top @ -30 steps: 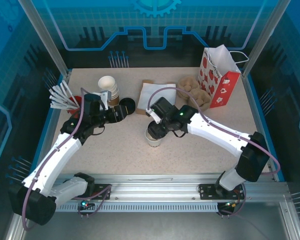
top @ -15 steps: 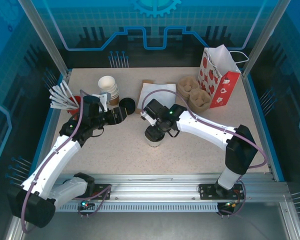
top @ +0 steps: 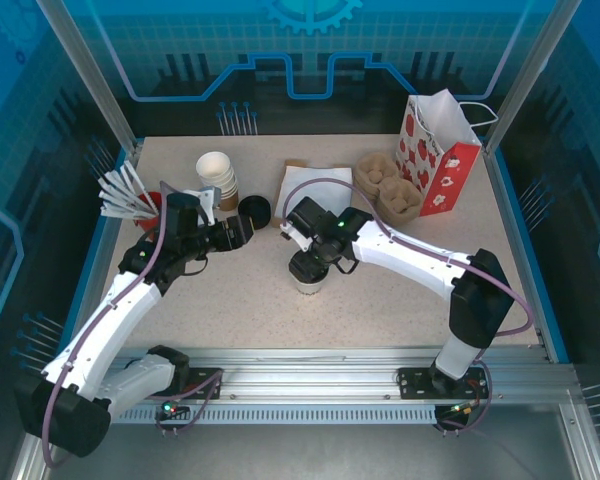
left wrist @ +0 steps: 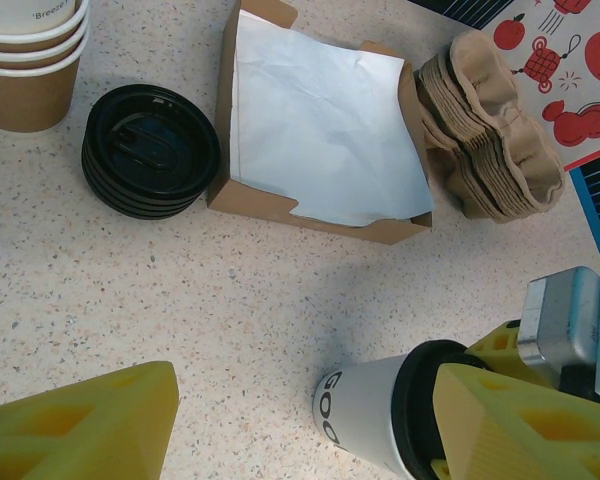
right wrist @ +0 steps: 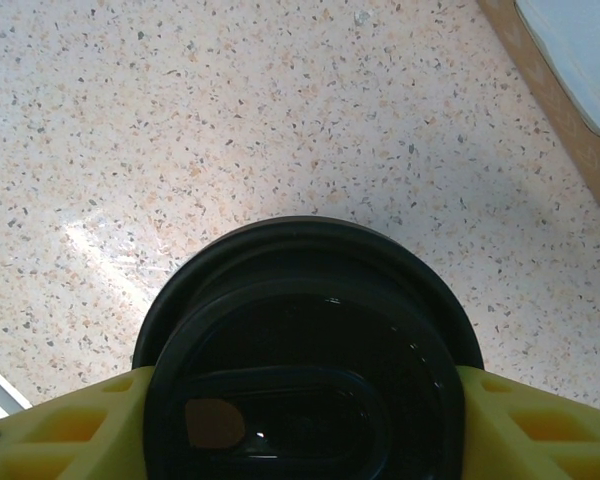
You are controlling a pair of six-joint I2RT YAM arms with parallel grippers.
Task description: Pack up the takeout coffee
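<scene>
My right gripper (top: 308,264) clamped on takeout coffee (left wrist: 368,412) at mid-table, fingers (right wrist: 70,425) either side of its black lid (right wrist: 305,330). Left of it, slightly farther, my left gripper (top: 237,232) spread wide, nothing held. Beyond: loose lid stack (left wrist: 150,150), paper cup stack (left wrist: 25,60), paper-lined box (left wrist: 320,130), pulp carriers (left wrist: 495,130). Far right, red-patterned bag (top: 437,150).
</scene>
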